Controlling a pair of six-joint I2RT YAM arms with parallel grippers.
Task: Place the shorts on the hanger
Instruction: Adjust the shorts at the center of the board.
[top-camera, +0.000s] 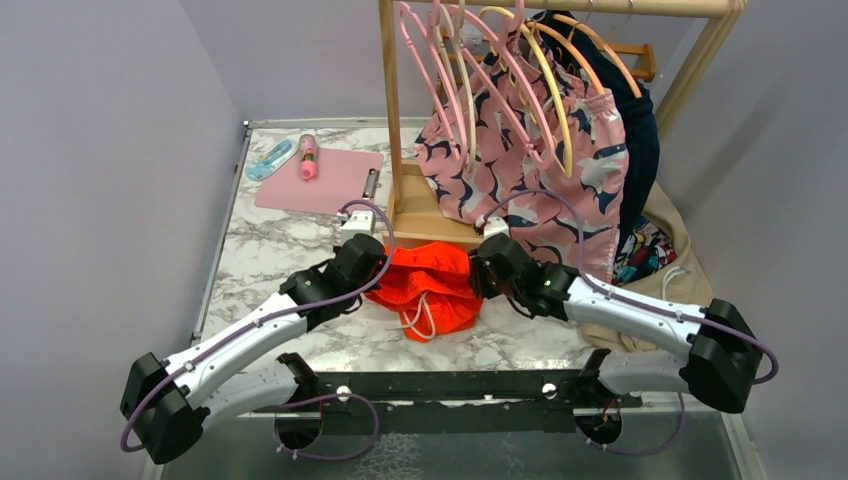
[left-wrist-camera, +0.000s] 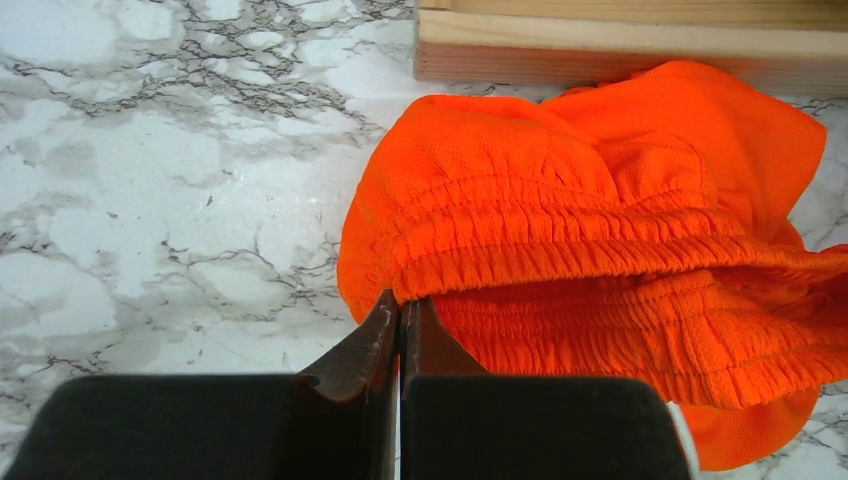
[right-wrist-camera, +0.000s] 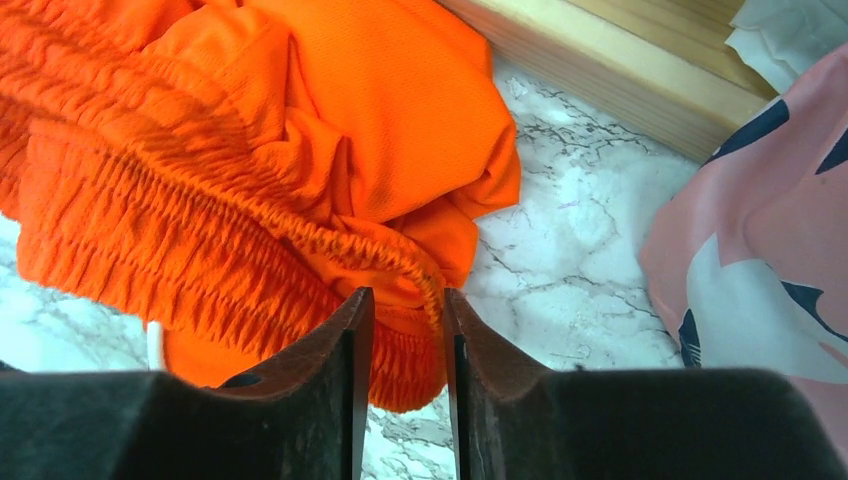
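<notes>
Orange shorts not yet off the table, hanger untouched on the rail

Orange-red fabric lies bunched on the marble table (top-camera: 270, 250), just in front of the wooden rack base (top-camera: 425, 215): the shorts (top-camera: 425, 285) rest there in a heap, white drawstring (top-camera: 418, 318) trailing toward the arms. Neither arm has lifted them. The left gripper (left-wrist-camera: 400, 305) sits at the heap's left side with its jaws pressed together, and the wrist view shows the elastic waistband's edge running right into the tips, so it appears to pinch that edge. The right gripper (right-wrist-camera: 405, 300) is at the heap's right side, jaws narrowly apart and straddling a fold of the waistband; whether they press on the fabric cannot be told.

The hanger (top-camera: 555, 100) hangs on the wooden rail (top-camera: 560, 6) among pink hangers (top-camera: 445, 90), beside the shark-print shorts (top-camera: 520, 190), well apart from both arms. By this showing the task is at its opening stage: at most a first hold on the waistband. Securing the second hold, raising the shorts and getting them onto the hanger all remain
</notes>
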